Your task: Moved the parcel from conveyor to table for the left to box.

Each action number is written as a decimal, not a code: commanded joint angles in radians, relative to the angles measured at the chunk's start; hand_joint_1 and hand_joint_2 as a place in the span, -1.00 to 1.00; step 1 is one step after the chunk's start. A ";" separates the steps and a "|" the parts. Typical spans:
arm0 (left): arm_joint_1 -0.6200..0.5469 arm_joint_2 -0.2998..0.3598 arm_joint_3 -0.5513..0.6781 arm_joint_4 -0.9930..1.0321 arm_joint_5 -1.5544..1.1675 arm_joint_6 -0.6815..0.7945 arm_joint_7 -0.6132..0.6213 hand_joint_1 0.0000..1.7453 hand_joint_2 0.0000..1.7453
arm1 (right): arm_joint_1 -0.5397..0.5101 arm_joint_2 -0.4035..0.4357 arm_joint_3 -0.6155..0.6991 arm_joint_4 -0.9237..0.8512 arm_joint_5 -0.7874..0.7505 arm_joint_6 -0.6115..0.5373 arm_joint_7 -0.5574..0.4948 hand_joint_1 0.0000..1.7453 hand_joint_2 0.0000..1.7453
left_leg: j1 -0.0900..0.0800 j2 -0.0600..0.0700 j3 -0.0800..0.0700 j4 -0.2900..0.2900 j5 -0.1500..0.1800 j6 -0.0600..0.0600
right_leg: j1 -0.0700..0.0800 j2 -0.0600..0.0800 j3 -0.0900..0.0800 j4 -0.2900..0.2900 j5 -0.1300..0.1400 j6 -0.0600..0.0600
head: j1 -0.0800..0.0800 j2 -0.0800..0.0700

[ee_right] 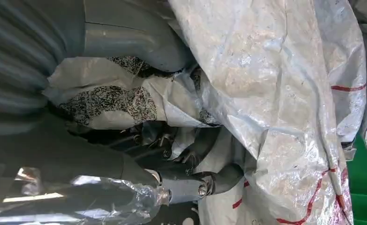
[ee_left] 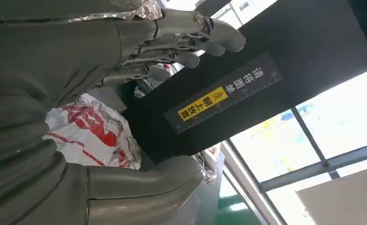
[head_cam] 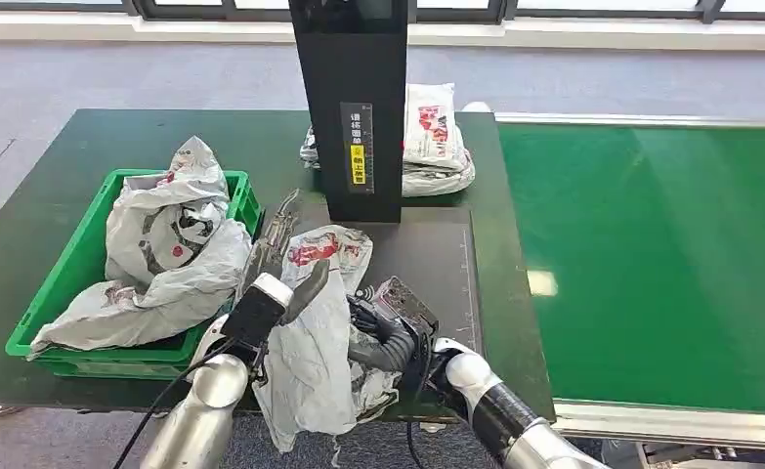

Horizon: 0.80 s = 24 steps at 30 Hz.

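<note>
Parcel (head_cam: 312,332), a crumpled grey mailer with red print, lies at the near edge of the dark table (head_cam: 46,225), partly drooping over it, between the two hands. Right hand (head_cam: 390,327) grips its crinkled side; the right wrist view shows the fingers (ee_right: 190,159) curled into the plastic. Left hand (head_cam: 278,264) hovers over the parcel with fingers (ee_left: 186,44) spread, holding nothing. Just left sits a green crate (head_cam: 70,269) stuffed with more mailers. A black post (head_cam: 351,107) stands behind, other bags (head_cam: 435,142) beyond it. Green conveyor (head_cam: 652,264) runs on the right.
</note>
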 commanded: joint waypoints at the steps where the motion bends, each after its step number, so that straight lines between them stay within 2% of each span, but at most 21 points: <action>1: -0.045 0.031 -0.044 0.051 0.006 -0.004 0.010 -1.00 1.00 | -0.083 -0.155 -0.040 0.076 0.000 -0.125 0.041 -1.00 1.00 | 0.000 -0.005 0.000 -0.002 0.002 0.001 | 0.000 -0.005 0.003 -0.003 0.001 0.001 | 0.000 0.000; 3: -0.025 0.043 -0.031 0.027 0.009 0.006 0.012 -1.00 1.00 | -0.111 -0.223 -0.117 0.039 -0.010 -0.159 -0.006 -1.00 1.00 | 0.000 -0.005 0.000 -0.002 0.003 0.001 | 0.000 -0.006 0.003 -0.003 0.001 0.001 | 0.000 0.000; 7: -0.009 0.045 -0.001 0.023 0.004 0.013 0.010 -1.00 1.00 | -0.068 -0.320 -0.276 -0.167 0.025 -0.157 0.019 -1.00 1.00 | -0.003 -0.009 -0.002 0.000 0.005 0.004 | -0.002 -0.009 0.002 -0.003 0.002 0.003 | 0.000 0.000; 12: -0.029 0.034 0.022 0.051 -0.011 0.027 0.005 -1.00 1.00 | -0.022 -0.348 -0.430 -0.392 0.086 -0.169 0.017 -1.00 1.00 | -0.003 -0.007 -0.007 0.002 0.005 0.008 | -0.004 -0.007 -0.001 -0.002 0.005 0.007 | 0.000 0.000; 13: -0.016 0.029 0.035 0.045 -0.026 0.043 0.018 -1.00 1.00 | -0.007 -0.329 -0.498 -0.458 0.090 -0.205 -0.070 -1.00 1.00 | -0.004 -0.006 -0.007 0.002 0.004 0.007 | -0.005 -0.006 -0.003 -0.001 0.005 0.008 | 0.000 0.000; 15: 0.014 0.018 0.048 0.049 -0.046 0.045 0.015 -1.00 1.00 | -0.012 -0.339 -0.570 -0.554 0.109 -0.190 -0.006 -1.00 1.00 | -0.005 -0.004 -0.007 0.003 0.004 0.007 | -0.006 -0.004 -0.004 -0.001 0.005 0.008 | 0.000 0.000; 17: 0.014 0.007 0.053 0.071 -0.055 0.048 0.001 -1.00 1.00 | -0.042 -0.360 -0.597 -0.538 0.128 -0.177 -0.003 -1.00 1.00 | -0.005 -0.006 -0.007 0.003 0.004 0.008 | -0.006 -0.006 -0.003 -0.001 0.005 0.008 | 0.000 0.000; 18: 0.009 0.003 0.056 0.077 -0.056 0.048 0.000 -1.00 1.00 | -0.040 -0.364 -0.610 -0.539 0.143 -0.183 -0.010 -1.00 -1.00 | -0.004 -0.006 -0.007 0.002 0.004 0.007 | -0.006 -0.006 -0.002 -0.002 0.005 0.008 | 0.000 0.000; 24: -0.004 -0.002 0.066 0.070 -0.064 0.032 0.001 -1.00 1.00 | 0.048 -0.362 -0.639 -0.629 0.166 -0.159 -0.020 -1.00 -1.00 | -0.003 -0.009 -0.007 0.001 0.004 0.009 | -0.004 -0.009 0.000 -0.005 0.005 0.009 | 0.000 0.000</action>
